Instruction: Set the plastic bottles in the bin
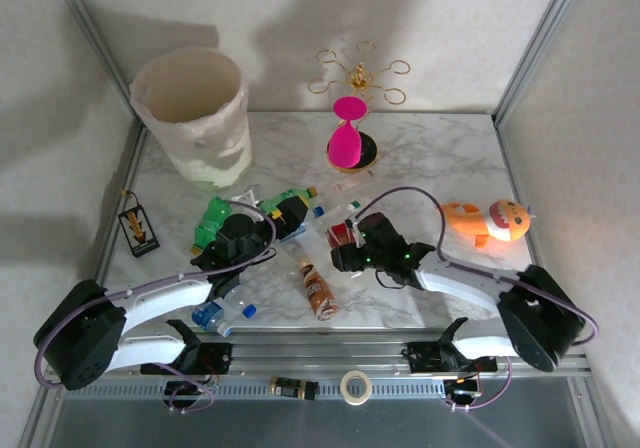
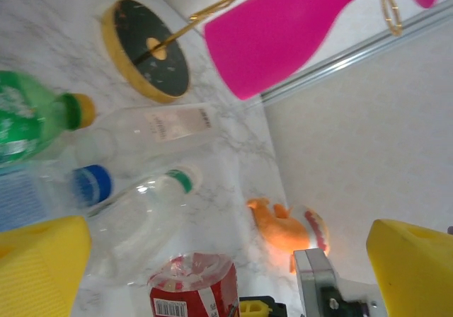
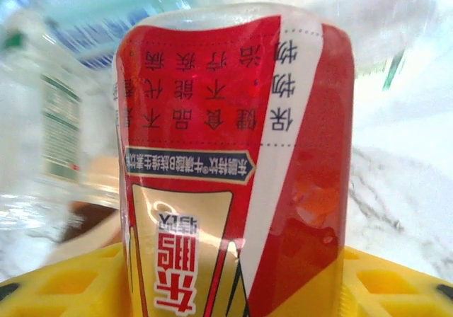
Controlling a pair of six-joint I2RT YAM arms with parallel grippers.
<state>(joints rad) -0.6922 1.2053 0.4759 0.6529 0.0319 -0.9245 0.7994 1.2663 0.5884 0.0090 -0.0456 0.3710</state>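
Several plastic bottles lie in a heap at mid-table: green ones [image 1: 215,218], a clear one with a blue cap [image 1: 218,315] and a brown one [image 1: 320,291]. My right gripper [image 1: 348,250] is shut on the red-labelled bottle [image 3: 233,140], its yellow fingers [image 3: 64,285] pressed against both sides of it. My left gripper [image 2: 226,274] hangs open above the heap with nothing between its fingers. Below it are a green-capped clear bottle [image 2: 141,214] and the red-labelled bottle [image 2: 192,285]. The cream bin [image 1: 190,113] stands at the far left.
A pink goblet hangs at the back centre from a gold wire rack [image 1: 358,73] on a black base. An orange plush toy [image 1: 490,220] lies on the right. A small card [image 1: 137,226] lies at the left edge. Metal frame posts flank the table.
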